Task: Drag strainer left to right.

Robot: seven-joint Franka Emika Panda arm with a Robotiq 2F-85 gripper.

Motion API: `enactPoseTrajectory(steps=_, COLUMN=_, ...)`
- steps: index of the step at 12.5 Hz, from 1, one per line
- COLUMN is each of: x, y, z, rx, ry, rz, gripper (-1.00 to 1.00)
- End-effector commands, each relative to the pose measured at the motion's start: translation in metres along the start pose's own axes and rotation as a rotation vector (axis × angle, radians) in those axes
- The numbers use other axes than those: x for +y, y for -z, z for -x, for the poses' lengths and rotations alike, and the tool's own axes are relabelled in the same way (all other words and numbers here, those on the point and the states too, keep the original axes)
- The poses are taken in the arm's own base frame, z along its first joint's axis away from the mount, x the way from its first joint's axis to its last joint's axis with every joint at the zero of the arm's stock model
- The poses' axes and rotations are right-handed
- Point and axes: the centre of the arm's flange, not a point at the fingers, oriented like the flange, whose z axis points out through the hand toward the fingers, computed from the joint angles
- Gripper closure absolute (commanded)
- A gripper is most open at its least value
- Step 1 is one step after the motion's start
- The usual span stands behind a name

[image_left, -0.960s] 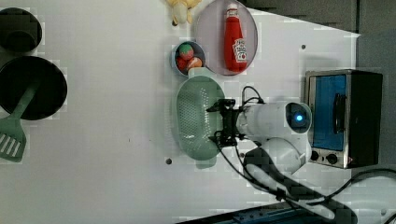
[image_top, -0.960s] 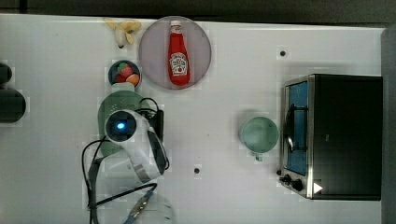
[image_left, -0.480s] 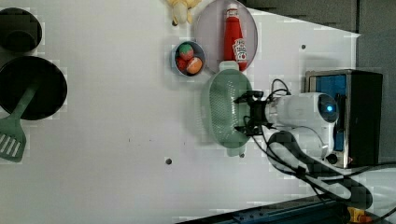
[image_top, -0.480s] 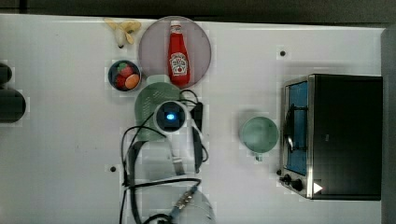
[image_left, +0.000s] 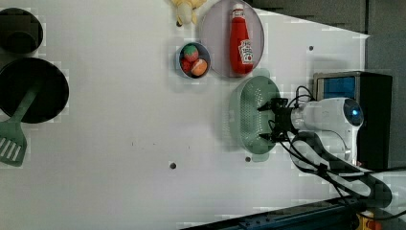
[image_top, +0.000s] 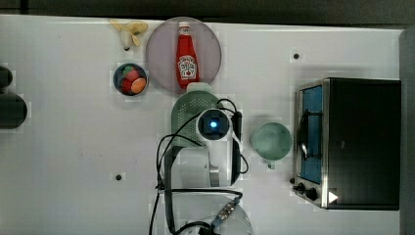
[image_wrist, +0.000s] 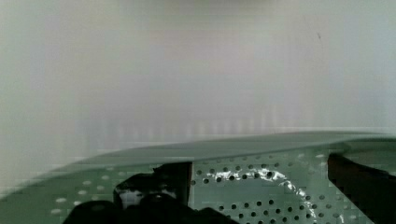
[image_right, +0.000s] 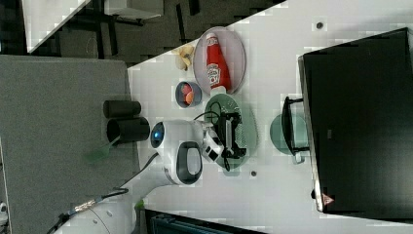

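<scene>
Mint-green perforated oval strainer lies upright mid-table.

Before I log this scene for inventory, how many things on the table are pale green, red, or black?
Pale green: 3, the strainer, mug, spatula
Red: 2, the ketchup bottle, strawberry
Black: 3, the pan, pot, toaster oven
Total: 8

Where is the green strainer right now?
In the top view, the strainer sits mid-table, just below the ketchup plate and left of the green mug.
</scene>
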Motion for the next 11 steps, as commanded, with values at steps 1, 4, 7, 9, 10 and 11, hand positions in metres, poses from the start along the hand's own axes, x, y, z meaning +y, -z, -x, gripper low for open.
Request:
enactPoseTrajectory(steps=1, x=-0.008, y=0.016, z=-0.024, rx=0.004, ry=0.066, rz=-0.035, gripper=-1.0)
enactPoseTrajectory(steps=4, x=-0.008, y=0.016, z=-0.051, rx=0.018, ry=0.077, rz=-0.042, gripper=-1.0)
enactPoseTrajectory(steps=7, x=-0.01, y=0.021, z=-0.054, rx=0.02, ry=0.115, rz=-0.054, gripper=-1.0)
enactPoseTrajectory(steps=9, x=-0.011, y=0.034, z=-0.047, rx=0.019, ry=0.296, rz=-0.06, gripper=-1.0)
enactPoseTrajectory(steps=10, x=-0.014, y=0.048, z=-0.041, rx=0.022, ry=0.423, rz=-0.082, gripper=-1.0)
enactPoseTrajectory(steps=11, x=-0.016, y=0.068, z=-0.039, rx=0.03, ry=0.524, rz=-0.108, gripper=-1.0)
